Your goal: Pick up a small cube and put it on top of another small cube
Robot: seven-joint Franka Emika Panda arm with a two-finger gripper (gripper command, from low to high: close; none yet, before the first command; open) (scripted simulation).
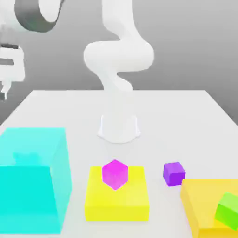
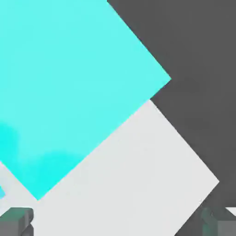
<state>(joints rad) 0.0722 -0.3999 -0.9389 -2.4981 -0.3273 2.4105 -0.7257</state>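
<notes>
The pincer is hanging wide open with nothing in it, way over the big cyan block at the exterior view's left; the purple cube is sitting on the desk well off to the right, past the magenta cube on its yellow slab; so it's gonna need a long swing across.

One small cube sits on a flat block, another cube beside it on the table

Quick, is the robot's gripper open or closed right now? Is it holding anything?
Gripper: open, holding nothing.
</notes>
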